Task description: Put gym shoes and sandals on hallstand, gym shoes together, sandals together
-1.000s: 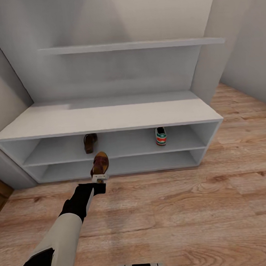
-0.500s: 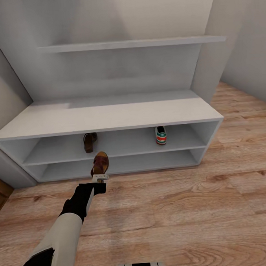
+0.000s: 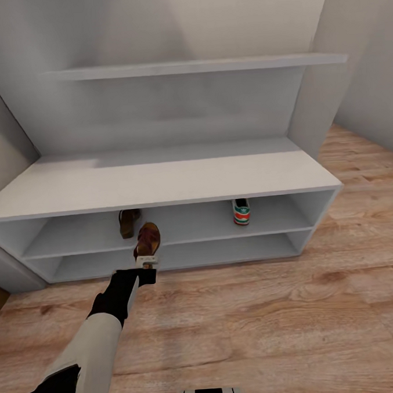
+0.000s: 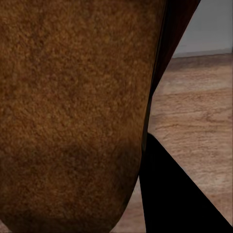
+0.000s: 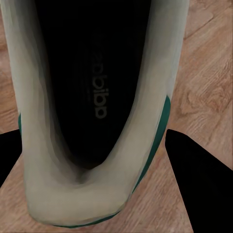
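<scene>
My left gripper [image 3: 146, 260] is shut on the heel of a brown sandal [image 3: 147, 239], held in the air just in front of the hallstand [image 3: 178, 180]. Its tan footbed [image 4: 73, 111] looms close in the left wrist view. The other sandal [image 3: 128, 221] lies on the upper shoe shelf, left of centre. One gym shoe [image 3: 240, 212] stands on the same shelf to the right. The second gym shoe [image 5: 97, 97] sits between my right gripper's black fingers [image 5: 204, 189], heel toward the camera, above the corridor floor [image 3: 256, 315].
The hallstand's lower shoe shelf [image 3: 223, 250] and bench top hold nothing, and a higher shelf [image 3: 194, 67] runs along the back. Grey walls close in on both sides. Wood floor stretches to the right of the unit.
The whole view has shifted: the hallstand appears larger and nearer. The held sandal now overlaps the upper shelf's front edge, closer to the sandal lying there.
</scene>
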Robot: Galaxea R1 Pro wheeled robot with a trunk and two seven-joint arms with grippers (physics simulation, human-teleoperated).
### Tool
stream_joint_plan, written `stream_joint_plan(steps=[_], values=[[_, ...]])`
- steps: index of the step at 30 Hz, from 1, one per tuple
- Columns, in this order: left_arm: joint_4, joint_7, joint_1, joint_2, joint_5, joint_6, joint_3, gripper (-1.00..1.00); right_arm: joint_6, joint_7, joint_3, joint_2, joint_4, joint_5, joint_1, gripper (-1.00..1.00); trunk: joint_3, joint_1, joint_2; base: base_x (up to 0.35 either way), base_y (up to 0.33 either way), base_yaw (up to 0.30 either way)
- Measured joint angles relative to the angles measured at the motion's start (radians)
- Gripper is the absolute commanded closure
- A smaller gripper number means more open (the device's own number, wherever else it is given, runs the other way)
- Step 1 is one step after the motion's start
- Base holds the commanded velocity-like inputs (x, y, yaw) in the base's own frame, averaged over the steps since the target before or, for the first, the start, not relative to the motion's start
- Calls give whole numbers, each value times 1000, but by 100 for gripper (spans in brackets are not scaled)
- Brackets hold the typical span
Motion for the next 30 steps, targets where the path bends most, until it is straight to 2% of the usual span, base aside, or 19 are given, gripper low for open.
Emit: stream_joint_plan(steps=[3,11,19,30], values=[[0,1,0,-1,0,0,0,100,0,0,0,0,0,0,0,100,0,0,0,285,0,0],[0,1,1,0,-1,-1,0,100,0,0,0,0,1,0,0,100,0,0,0,73,0,0],[0,1,0,-1,0,-2,0,100,0,-1,0,0,2,1,0,100,0,0,0,265,0,0],[0,2,0,0,1,-2,0,100,0,-1,0,0,2,1,0,100,0,0,0,93,0,0]])
